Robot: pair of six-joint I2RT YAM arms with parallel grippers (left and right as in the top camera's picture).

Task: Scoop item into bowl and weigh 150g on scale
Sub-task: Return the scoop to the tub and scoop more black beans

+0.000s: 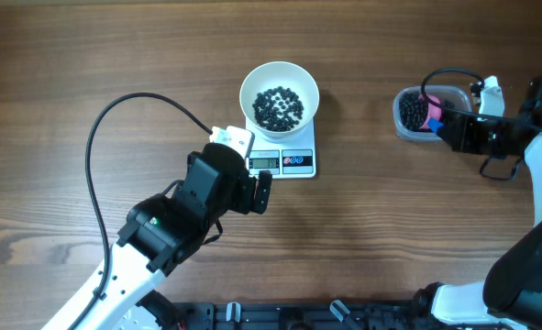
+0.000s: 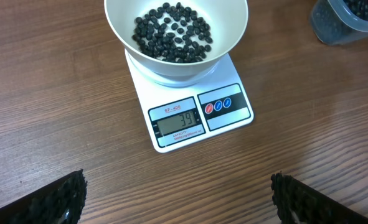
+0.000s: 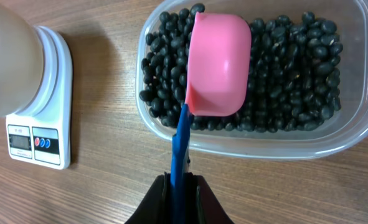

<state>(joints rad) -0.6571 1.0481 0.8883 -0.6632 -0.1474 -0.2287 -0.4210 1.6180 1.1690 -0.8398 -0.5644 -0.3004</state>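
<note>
Gripped scoop (image 3: 218,62) handle in closed right gripper (image 3: 179,186), cup over beans (image 3: 283,81) in tub (image 3: 352,134) for loading; parked left gripper (image 2: 177,199) open beside scale (image 2: 190,140).

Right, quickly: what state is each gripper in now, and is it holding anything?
Left gripper: open, holding nothing.
Right gripper: closed on the blue handle of the pink scoop.

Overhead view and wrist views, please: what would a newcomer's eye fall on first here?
A white bowl of black beans sits on the scale at mid-table. At the right, the right pincer is shut on the blue handle of a pink scoop lying over more beans in a clear tub.
</note>
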